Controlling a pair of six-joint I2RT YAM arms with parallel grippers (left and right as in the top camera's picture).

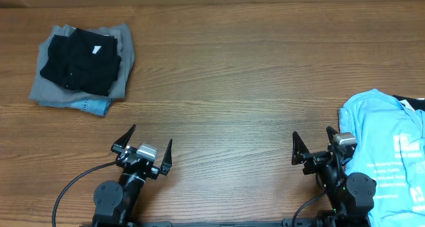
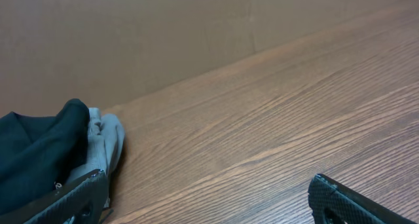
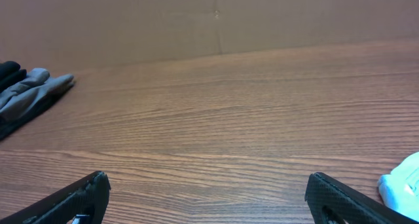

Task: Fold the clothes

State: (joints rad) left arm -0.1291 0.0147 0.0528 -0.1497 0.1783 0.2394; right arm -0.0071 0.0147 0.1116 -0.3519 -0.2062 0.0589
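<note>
Landmark: the folded stack of soft garments (image 1: 66,87), sitting at the far-left part of the brown wood-grain surface (image 1: 252,74). The stack reads as finished work. A black fabric shirt (image 1: 81,66) is squared on top with a small white tag showing, a grey cloth piece (image 1: 46,87) lies under it, and a blue denim piece (image 1: 96,107) peeks out at the near edge. Judged left to do: a light-blue cotton tee with white print (image 1: 382,147), loose and rumpled far to the right of the stack and running off the frame edge. A sliver of black fabric (image 1: 415,102) shows just behind the tee; how much more lies out of view, cannot tell. The left tool (image 1: 151,135), on the near side and a little right of the stack, has its jaws wide and holds nothing. The right tool (image 1: 311,133), well right of the stack and just beside the tee's left hem, is likewise wide and empty. Room: broad bare wood runs from the stack's right edge across to the tee, enough by the look of it to spread a garment flat. Edges: the stack's border is ragged at the denim corner, so I would keep the next fold clear of it. The tee likely needs drawing toward the stack before flattening.
</note>
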